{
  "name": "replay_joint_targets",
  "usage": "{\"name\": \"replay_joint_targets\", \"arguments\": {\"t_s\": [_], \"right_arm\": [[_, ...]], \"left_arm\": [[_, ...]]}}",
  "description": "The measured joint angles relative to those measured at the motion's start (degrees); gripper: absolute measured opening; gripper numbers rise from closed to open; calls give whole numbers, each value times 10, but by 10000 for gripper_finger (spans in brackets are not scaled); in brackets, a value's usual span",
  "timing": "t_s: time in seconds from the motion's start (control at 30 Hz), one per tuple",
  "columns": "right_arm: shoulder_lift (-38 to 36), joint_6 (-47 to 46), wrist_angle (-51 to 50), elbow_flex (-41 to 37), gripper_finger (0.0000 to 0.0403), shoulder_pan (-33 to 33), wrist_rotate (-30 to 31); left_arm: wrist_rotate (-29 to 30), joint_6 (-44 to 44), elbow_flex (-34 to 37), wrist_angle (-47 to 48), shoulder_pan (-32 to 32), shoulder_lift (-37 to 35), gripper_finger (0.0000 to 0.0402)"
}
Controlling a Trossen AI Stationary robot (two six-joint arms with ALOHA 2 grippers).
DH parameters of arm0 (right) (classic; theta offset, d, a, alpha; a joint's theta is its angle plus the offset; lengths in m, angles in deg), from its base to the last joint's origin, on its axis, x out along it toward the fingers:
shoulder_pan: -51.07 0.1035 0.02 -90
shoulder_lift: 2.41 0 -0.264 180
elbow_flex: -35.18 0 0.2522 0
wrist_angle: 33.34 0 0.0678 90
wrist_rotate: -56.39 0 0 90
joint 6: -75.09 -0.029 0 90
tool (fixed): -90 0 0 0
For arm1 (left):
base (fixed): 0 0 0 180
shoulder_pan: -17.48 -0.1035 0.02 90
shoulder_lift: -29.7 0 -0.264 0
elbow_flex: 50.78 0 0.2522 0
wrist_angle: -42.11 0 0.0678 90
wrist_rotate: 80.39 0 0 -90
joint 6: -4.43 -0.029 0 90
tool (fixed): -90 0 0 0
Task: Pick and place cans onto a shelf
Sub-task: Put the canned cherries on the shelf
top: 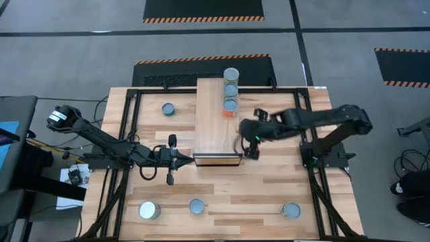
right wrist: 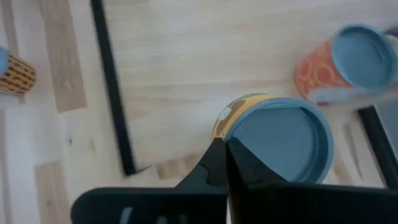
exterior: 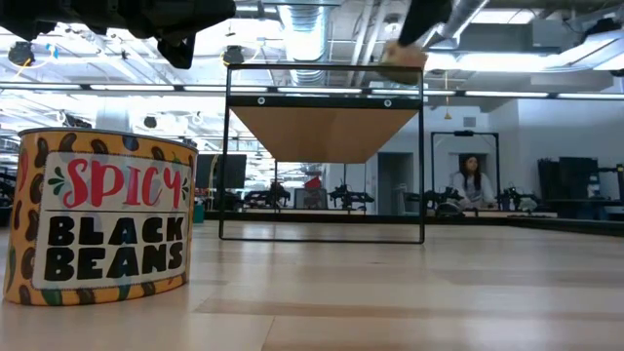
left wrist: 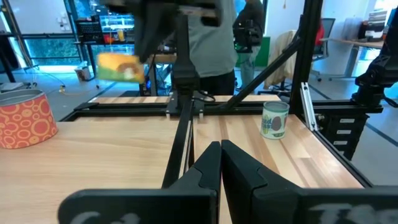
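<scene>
The right gripper (top: 252, 152) hangs just off the near right corner of the shelf (top: 213, 124), its fingers (right wrist: 219, 163) pinched narrow on the rim of a yellow-sided can (right wrist: 280, 146) with a blue-grey lid. That can sits right against the fingertips, over the shelf's pale top. Just beyond it stands an orange patterned can (right wrist: 348, 63), closest of a row of three cans (top: 230, 89) running away from the right gripper along the shelf's far right edge.

Across the shelf's dark end face waits the left gripper (top: 170, 159), over the table (top: 269, 191) with its fingers (left wrist: 208, 165) pressed together on nothing. Out ahead of it a green-labelled can (left wrist: 275, 119) stands on the planks, and off to one side an orange spotted one (left wrist: 25, 117).

Nearer the table's front edge, well apart from both grippers, stands a can labelled Spicy Black Beans (exterior: 101, 216)
</scene>
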Motion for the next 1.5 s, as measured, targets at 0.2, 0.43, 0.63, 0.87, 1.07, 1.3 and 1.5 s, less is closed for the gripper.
{"name": "replay_joint_targets", "arguments": {"t_s": [0.2,0.43,0.63,0.87,1.07,1.3,1.5], "right_arm": [[86,72,2,40,7,-57,-65],[156,113,-24,89,7,-79,-68],[177,127,-32,111,8,-93,-70],[175,131,-32,112,17,-103,-69],[175,135,-29,112,54,-104,-63],[175,135,-13,112,76,-105,-56],[175,167,-15,112,73,-96,-33]], "left_arm": [[2,0,0,1,0,0,0],[3,0,0,3,0,0,0],[3,0,0,4,0,0,0],[3,0,0,3,0,0,0],[2,0,0,3,0,0,0],[2,0,0,3,0,0,0],[2,0,0,3,0,0,0]]}}
